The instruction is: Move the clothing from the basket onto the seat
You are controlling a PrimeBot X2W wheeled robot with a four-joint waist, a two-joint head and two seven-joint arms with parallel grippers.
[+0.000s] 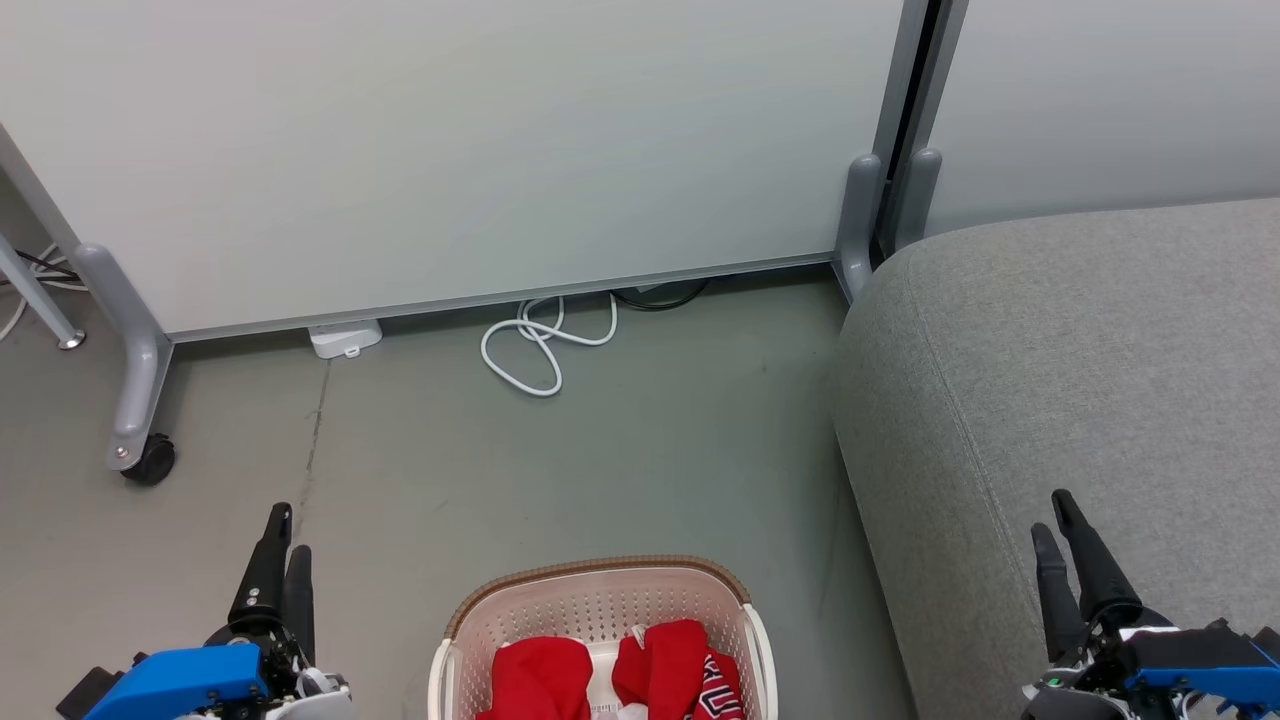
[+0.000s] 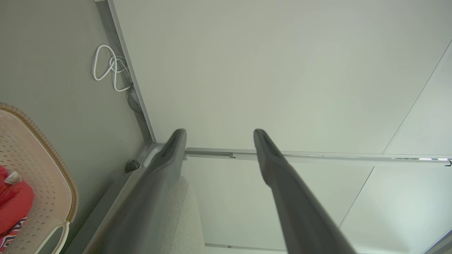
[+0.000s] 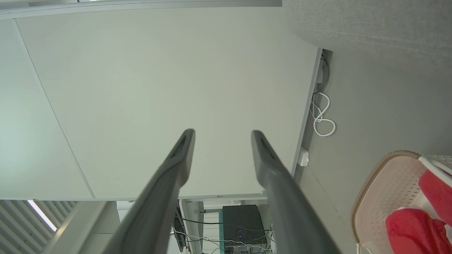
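Note:
The basket (image 1: 600, 568) stands on the floor at the bottom middle of the head view, cream-white and perforated with a brown woven rim. Red clothing (image 1: 540, 675) lies bunched inside it, one piece showing black-and-white lettering. The grey seat (image 1: 1080, 350) fills the right side, its rounded edge close to the basket. My left gripper (image 1: 288, 530) hangs over bare floor left of the basket, its fingers apart and empty. My right gripper (image 1: 1050, 512) hovers over the seat's near part, open and empty. The wrist views show each gripper (image 2: 219, 135) (image 3: 222, 135), the basket (image 2: 53, 155) (image 3: 370, 176) and the clothing (image 2: 14, 204) (image 3: 413, 225).
A white partition panel (image 1: 450, 150) closes off the far side, on grey legs with a castor (image 1: 148, 462) at the left. A coiled white cable (image 1: 540, 345) and a small white box (image 1: 345, 338) lie at its base. Grey floor (image 1: 600, 460) stretches between panel and basket.

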